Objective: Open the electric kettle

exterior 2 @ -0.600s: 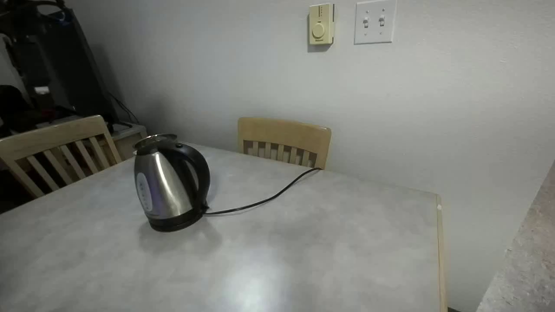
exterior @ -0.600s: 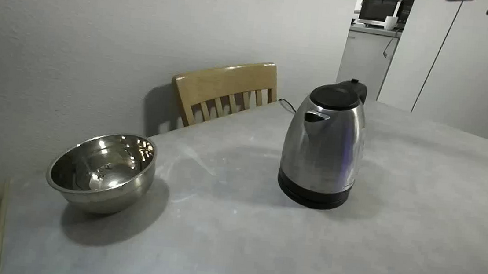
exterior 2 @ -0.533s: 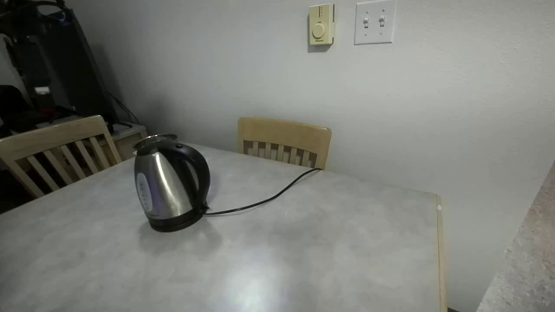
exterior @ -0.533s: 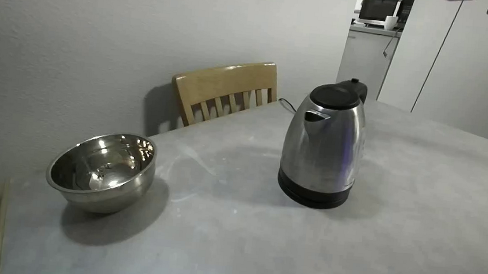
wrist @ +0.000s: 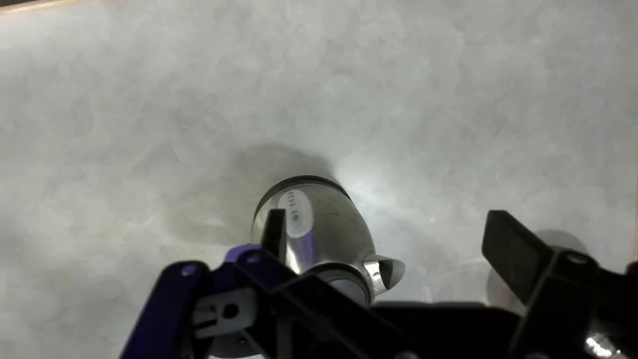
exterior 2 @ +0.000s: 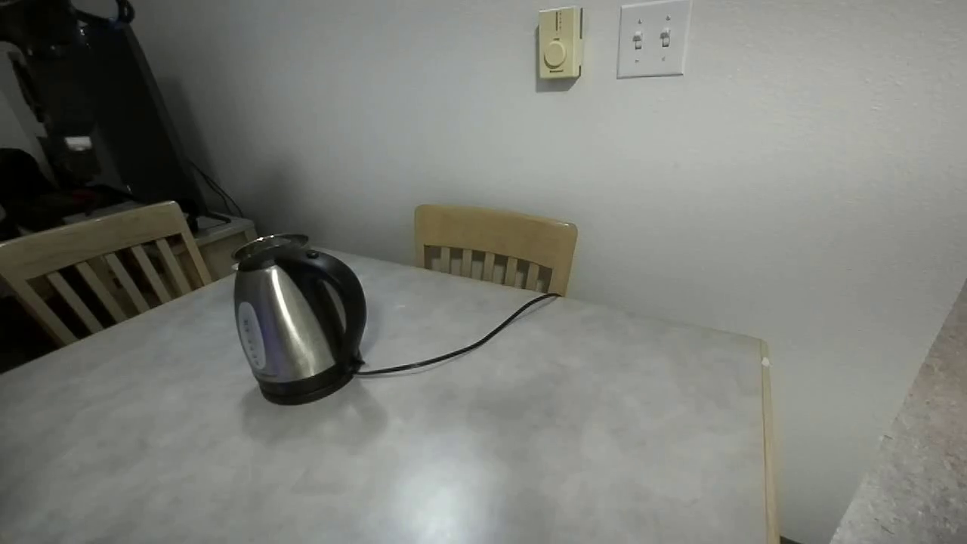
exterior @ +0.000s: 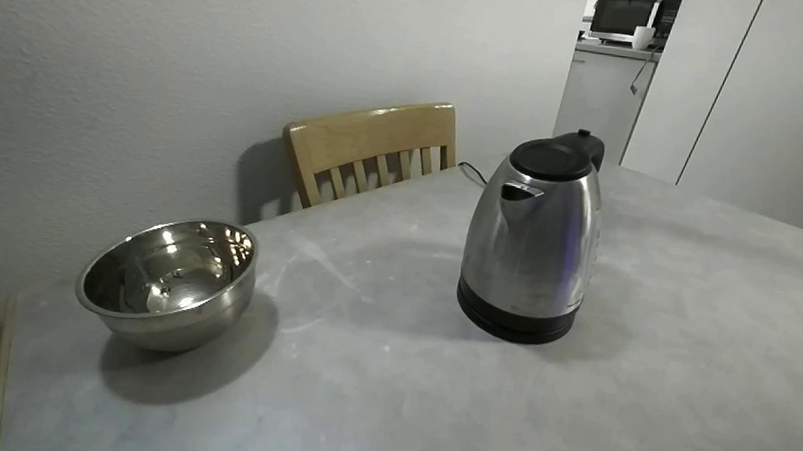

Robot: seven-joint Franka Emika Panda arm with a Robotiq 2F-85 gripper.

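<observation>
Okay, my gripper (wrist: 393,240) with fingers (wrist: 513,254) spread well apart, electric kettle (wrist: 331,227) at six o'clock in my wrist view, lid (exterior: 551,159) down

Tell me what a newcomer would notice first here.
Probably the tall steel kettle with its black lid, standing upright on the grey table, right of centre in an exterior view. Next, the shiny bowl, apart from it at the left of that same view. In the wrist view, the dark open gripper fills much of the lower part, partly hiding the kettle.
</observation>
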